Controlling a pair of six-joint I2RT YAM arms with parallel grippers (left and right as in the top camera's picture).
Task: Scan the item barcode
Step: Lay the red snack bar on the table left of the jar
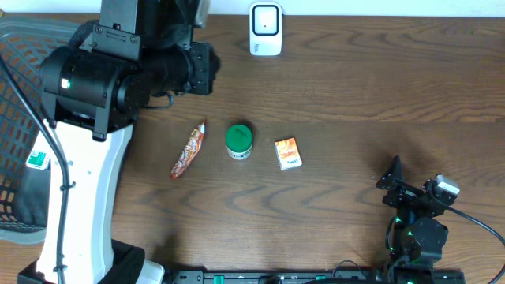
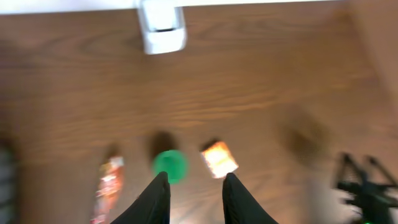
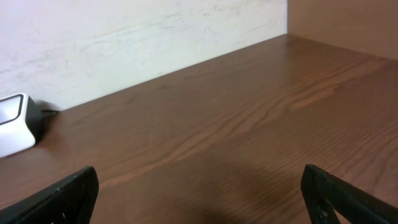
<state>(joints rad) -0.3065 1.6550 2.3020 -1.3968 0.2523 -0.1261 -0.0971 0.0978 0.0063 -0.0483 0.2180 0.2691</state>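
Note:
Three items lie in a row mid-table: a red-orange snack wrapper (image 1: 188, 150), a green-lidded jar (image 1: 238, 140) and a small orange box (image 1: 288, 153). A white scanner (image 1: 266, 29) stands at the back edge. In the blurred left wrist view, my left gripper (image 2: 196, 175) hangs high over the table, slightly open and holding nothing, with the jar (image 2: 170, 164) and the box (image 2: 219, 158) beyond its tips and the scanner (image 2: 161, 26) farther off. From overhead its fingers are hidden under the left arm (image 1: 102, 79). My right gripper (image 1: 406, 189) rests wide open and empty at the front right.
A grey mesh basket (image 1: 20, 118) stands at the left edge, partly under the left arm. A pale wall (image 3: 124, 37) runs behind the table's far edge, and the scanner (image 3: 15, 124) shows at the left of the right wrist view.

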